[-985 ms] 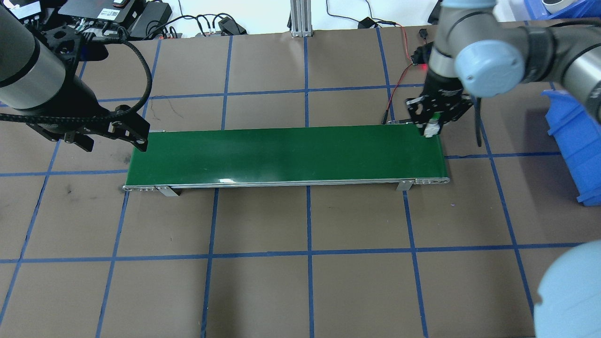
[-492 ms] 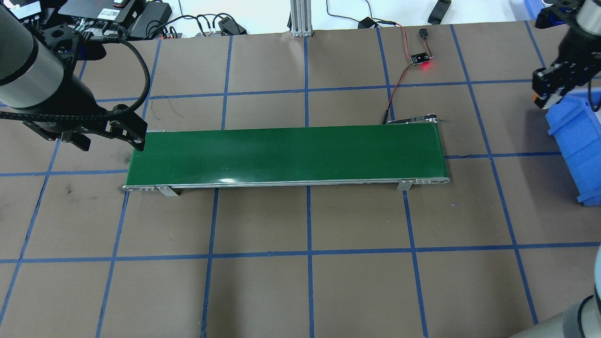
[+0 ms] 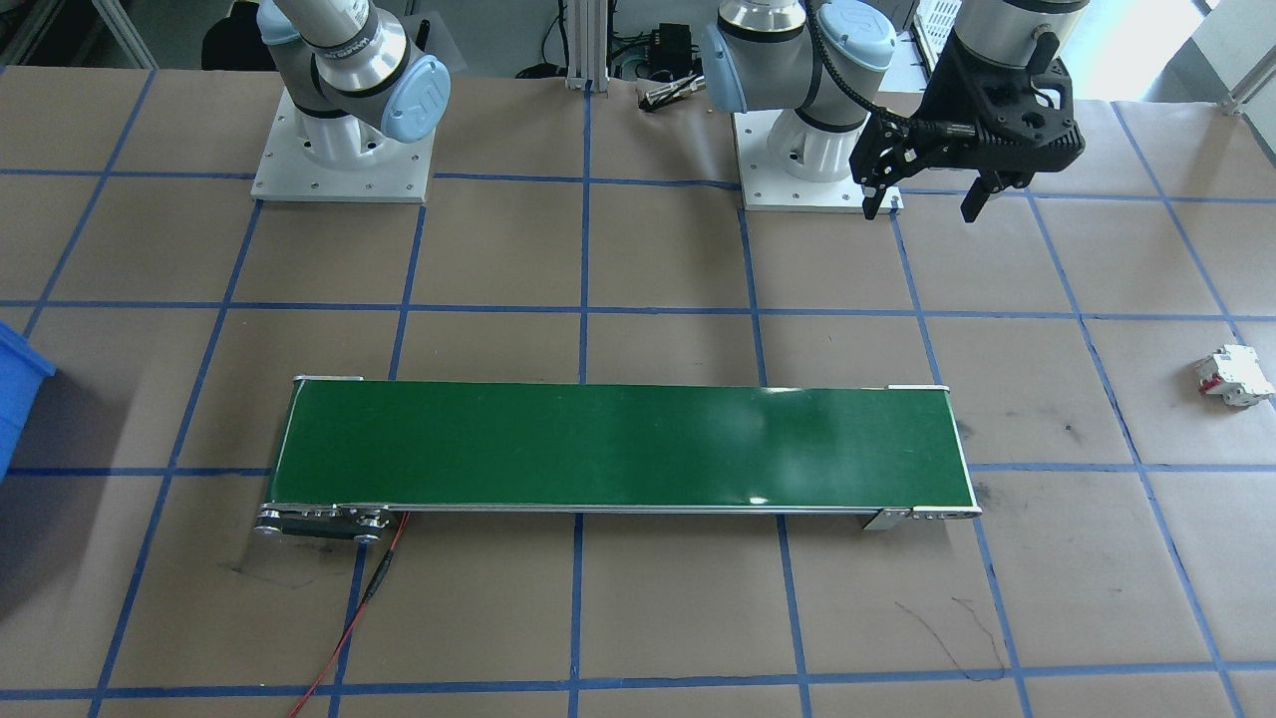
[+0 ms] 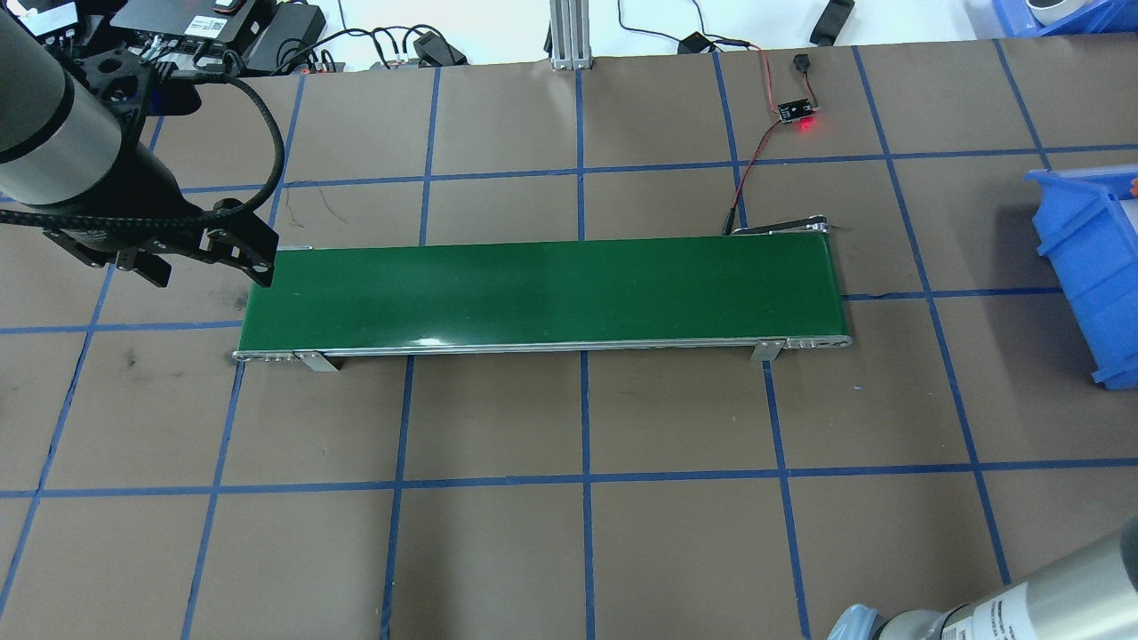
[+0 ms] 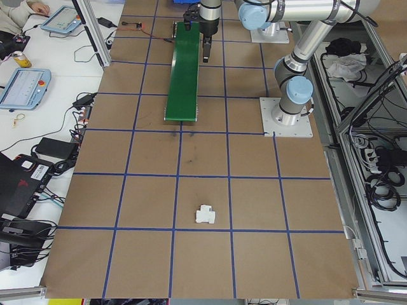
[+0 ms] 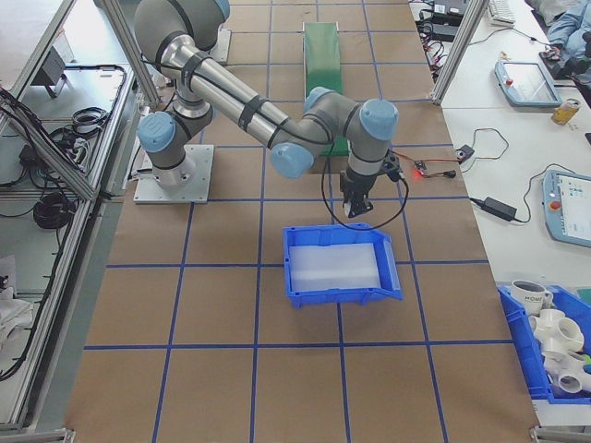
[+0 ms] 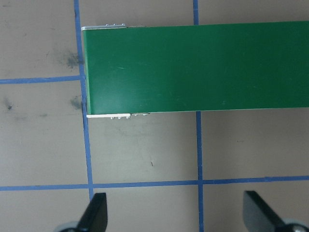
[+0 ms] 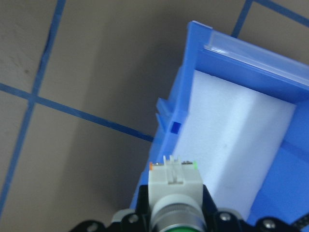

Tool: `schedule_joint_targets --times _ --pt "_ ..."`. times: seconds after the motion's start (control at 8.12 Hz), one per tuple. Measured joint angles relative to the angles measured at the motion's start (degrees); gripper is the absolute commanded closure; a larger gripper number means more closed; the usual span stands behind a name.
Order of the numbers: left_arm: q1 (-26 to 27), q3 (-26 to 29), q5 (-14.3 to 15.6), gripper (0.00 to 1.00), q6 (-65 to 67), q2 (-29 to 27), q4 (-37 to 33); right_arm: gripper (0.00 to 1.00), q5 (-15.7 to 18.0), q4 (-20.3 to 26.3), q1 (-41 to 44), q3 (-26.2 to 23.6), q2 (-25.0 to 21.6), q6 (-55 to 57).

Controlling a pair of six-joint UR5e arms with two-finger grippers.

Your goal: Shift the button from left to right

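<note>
In the right wrist view the button (image 8: 174, 186) sits clamped in the right gripper (image 8: 175, 212), pinched between the black jaws at its collar with the white block pointing away from the camera. It hangs right at the near wall of the blue bin (image 8: 176, 128), just over the rim, with the white foam liner (image 8: 236, 145) below and ahead; my judgement is that it is carried here because the bin is the drop point on the right side, and it needs to pass a little further over the liner before release. The button shows a square white body with small ribs on its end face, tiny orange and green marks at its two corners, a metallic collar, and a sliver of green cap at the frame's bottom edge. Further off, the conveyor belt (image 4: 542, 289) lies bare in the middle of the table. At its far left end the left gripper (image 3: 922, 194) hovers with fingers spread wide and nothing between them, apparently parked there out of the way. Beyond it, at the table's left end, a white breaker (image 3: 1234, 375) with red marks lies alone.
</note>
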State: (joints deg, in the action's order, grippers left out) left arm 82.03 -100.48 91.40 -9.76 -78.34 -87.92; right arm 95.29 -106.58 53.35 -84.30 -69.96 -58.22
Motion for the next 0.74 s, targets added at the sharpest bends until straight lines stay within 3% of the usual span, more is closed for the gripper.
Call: schedule_joint_targets --times 0.12,0.25,0.49,0.62,0.74 --pt "0.0 -0.1 0.1 0.00 0.0 0.1 0.0 0.81 -3.5 -4.8 -3.6 -0.5 1.9 -8.2" --pt "0.0 -0.3 1.1 0.00 0.0 0.1 0.0 0.71 -5.9 -8.7 -6.2 -1.8 3.7 -14.1" --pt "0.0 -0.3 3.5 0.00 0.0 0.2 0.7 0.13 -7.5 -16.1 -8.7 -6.7 5.9 -21.8" --pt "0.0 -0.2 3.9 0.00 0.0 0.3 1.2 0.00 -7.5 -18.2 -9.0 -8.7 6.7 -24.2" --pt "0.0 -0.3 4.1 0.00 0.0 0.3 1.5 0.00 -7.5 -19.3 -9.2 -9.6 7.0 -27.0"
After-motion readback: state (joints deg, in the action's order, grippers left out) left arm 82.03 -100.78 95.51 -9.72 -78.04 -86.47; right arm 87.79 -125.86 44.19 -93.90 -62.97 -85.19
